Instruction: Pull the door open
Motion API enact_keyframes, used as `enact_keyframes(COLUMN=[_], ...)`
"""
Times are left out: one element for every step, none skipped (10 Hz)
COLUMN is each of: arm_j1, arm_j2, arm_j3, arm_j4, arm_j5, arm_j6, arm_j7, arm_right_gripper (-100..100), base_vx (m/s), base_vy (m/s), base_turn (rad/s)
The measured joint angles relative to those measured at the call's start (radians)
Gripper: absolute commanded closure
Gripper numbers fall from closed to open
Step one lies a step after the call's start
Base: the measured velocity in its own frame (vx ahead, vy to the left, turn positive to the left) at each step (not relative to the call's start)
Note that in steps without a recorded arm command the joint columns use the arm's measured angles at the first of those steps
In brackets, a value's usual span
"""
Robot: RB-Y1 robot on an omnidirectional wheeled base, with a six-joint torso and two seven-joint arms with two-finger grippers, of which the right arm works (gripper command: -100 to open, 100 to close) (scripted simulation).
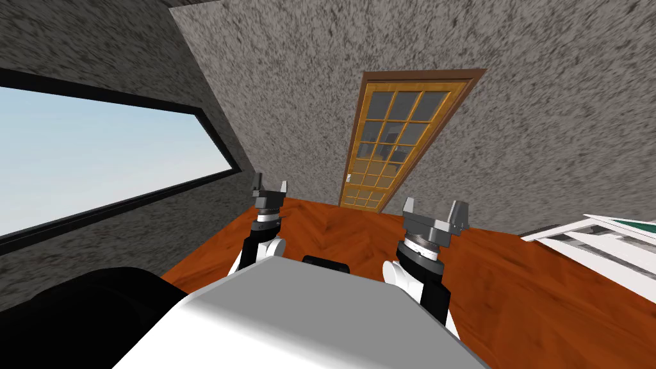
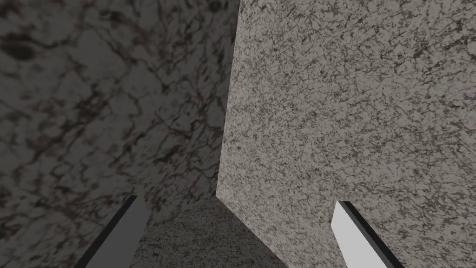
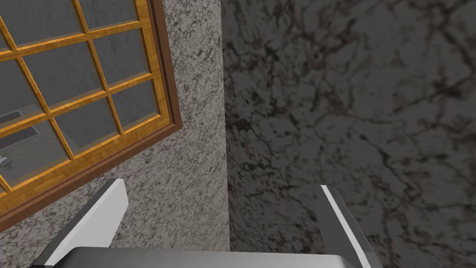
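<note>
The paned wooden door (image 1: pixel 391 141) stands shut in the far wall, straight ahead and well apart from both arms, with its small handle (image 1: pixel 349 178) on its left edge. The left gripper (image 1: pixel 270 183) and right gripper (image 1: pixel 434 209) are both spread wide and empty, and neither is plainly nearer.

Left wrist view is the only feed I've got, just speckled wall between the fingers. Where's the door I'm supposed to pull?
Observer: The head view shows the door ahead in the far wall, across the wooden floor and well beyond the left gripper.
Operator: Which side is its handle on?
Observer: A small pale handle sits at the door's left edge, in its lower half as the head view shows it.
</note>
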Motion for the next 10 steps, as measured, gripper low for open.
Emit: enact_keyframes(arm_j1=[-0.007, -0.018, -0.017, -0.023, -0.031, -0.037, -0.048, -0.053, -0.057, -0.066], arm_j2=[-0.006, -0.012, -0.019, -0.031, -0.035, -0.044, -0.049, -0.051, -0.057, -0.060], arm_j3=[-0.001, 0.002, 0.007, 0.003, 0.006, 0.007, 0.008, 0.012, 0.014, 0.015], arm_j4=[0.016, 0.037, 0.056, 0.085, 0.109, 0.133, 0.153, 0.168, 0.186, 0.205], arm_j5=[-0.008, -0.017, -0.027, -0.044, -0.053, -0.066, -0.077, -0.086, -0.096, -0.105], arm_j6=[-0.002, -0.002, -0.010, -0.021, -0.029, -0.034, -0.035, -0.035, -0.039, -0.040], arm_j7=[-0.009, -0.021, -0.035, -0.056, -0.071, -0.088, -0.103, -0.114, -0.127, -0.139], arm_right_gripper=[-100, -100, -100, -100, -100, -100, -100, -100, -100, -100], base_vx=[0.097, 0.124, 0.140, 0.144, 0.140, 0.117, 0.099, 0.090, 0.080, 0.079], base_vy=[-0.001, -0.013, -0.016, -0.032, -0.046, -0.023, -0.011, -0.017, -0.011, -0.020], base_turn=[0.094, 0.099, 0.101, 0.068, 0.103, 0.089, 0.077, 0.080, 0.058, 0.087])
